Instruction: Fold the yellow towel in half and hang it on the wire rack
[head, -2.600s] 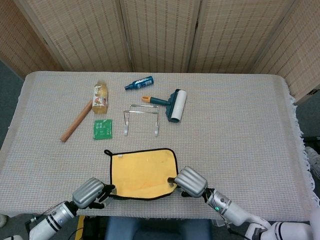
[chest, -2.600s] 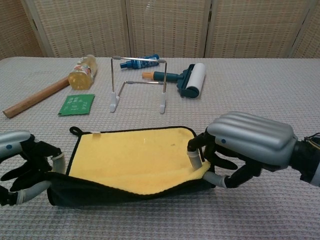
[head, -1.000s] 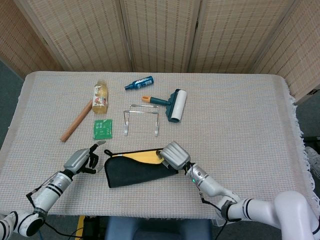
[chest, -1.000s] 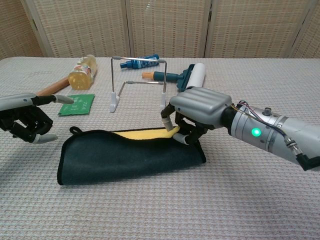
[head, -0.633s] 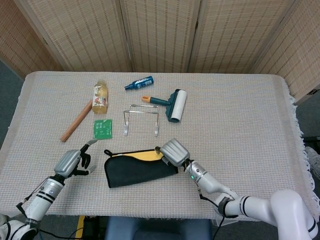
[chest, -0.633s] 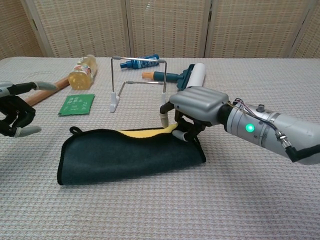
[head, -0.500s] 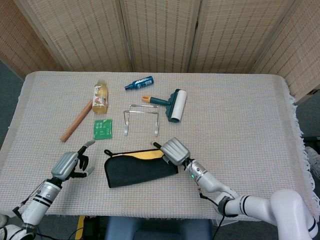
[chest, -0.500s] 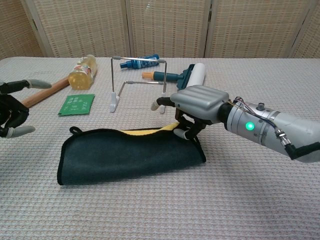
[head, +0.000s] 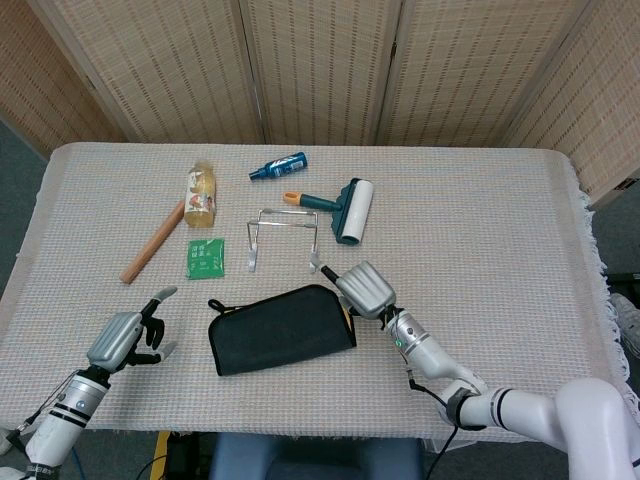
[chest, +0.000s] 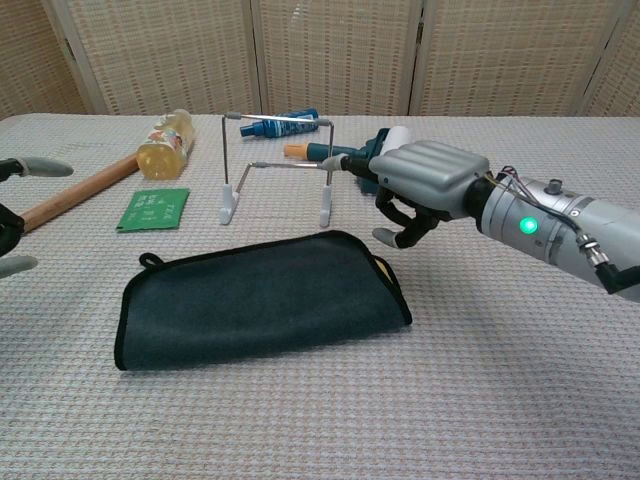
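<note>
The towel (head: 282, 328) (chest: 262, 295) lies folded in half on the table, dark backing up, with a sliver of yellow at its right edge. The wire rack (head: 283, 238) (chest: 276, 165) stands just behind it. My right hand (head: 364, 289) (chest: 420, 188) hovers above the towel's right end, fingers apart, holding nothing. My left hand (head: 122, 338) (chest: 18, 215) is off to the left of the towel, open and empty, only partly seen at the chest view's edge.
Behind and beside the rack lie a lint roller (head: 345, 208), a blue spray bottle (head: 279, 166), a yellow drink bottle (head: 201, 194), a wooden stick (head: 152, 243) and a green packet (head: 205, 258). Folding screens stand behind the table.
The towel went from flat, yellow side up, to folded with the dark side up. Both hands let go; the right moved forward over its right end, the left drew away leftward.
</note>
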